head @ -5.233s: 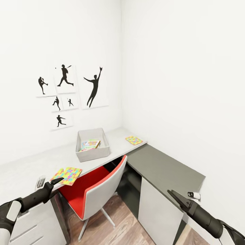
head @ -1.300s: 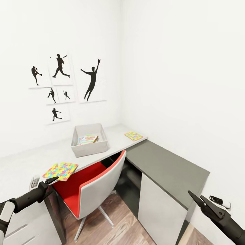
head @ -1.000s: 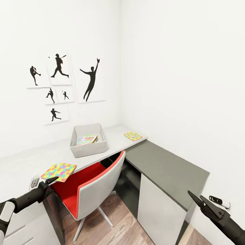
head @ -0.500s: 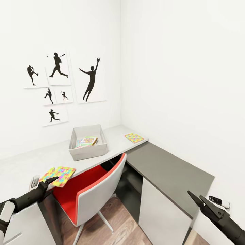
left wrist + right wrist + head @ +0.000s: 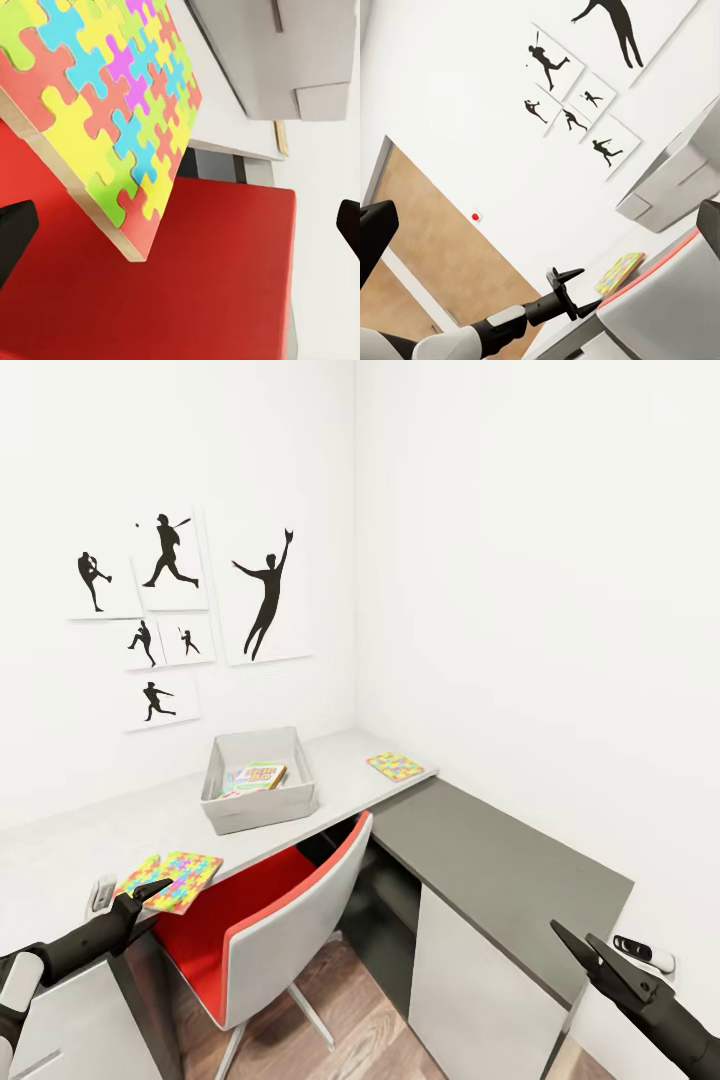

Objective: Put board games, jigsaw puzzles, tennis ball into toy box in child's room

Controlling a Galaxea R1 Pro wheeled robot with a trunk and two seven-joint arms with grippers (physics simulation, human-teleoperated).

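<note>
1. Left pincer (image 5: 150, 889) reaches forward, fingers spread, empty, beside a jigsaw puzzle (image 5: 172, 880) overhanging the worktop (image 5: 330, 760) edge.
2. Right pincer (image 5: 580, 952), parted and empty, hovers beside the dark cabinet top (image 5: 490, 860).
3. Toy box (image 5: 258, 808) holds a board game (image 5: 255, 776); second puzzle (image 5: 395, 766) lies near the white corner.

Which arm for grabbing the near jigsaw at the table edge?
Left. The left gripper is open, right beside the near jigsaw puzzle, which overhangs the table edge. The right gripper hangs far off by the dark cabinet top.

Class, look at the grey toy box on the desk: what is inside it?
Inside the toy box lie colourful board games, leaning against each other. The near wall hides the floor of the box, so anything lower down cannot be seen.
</note>
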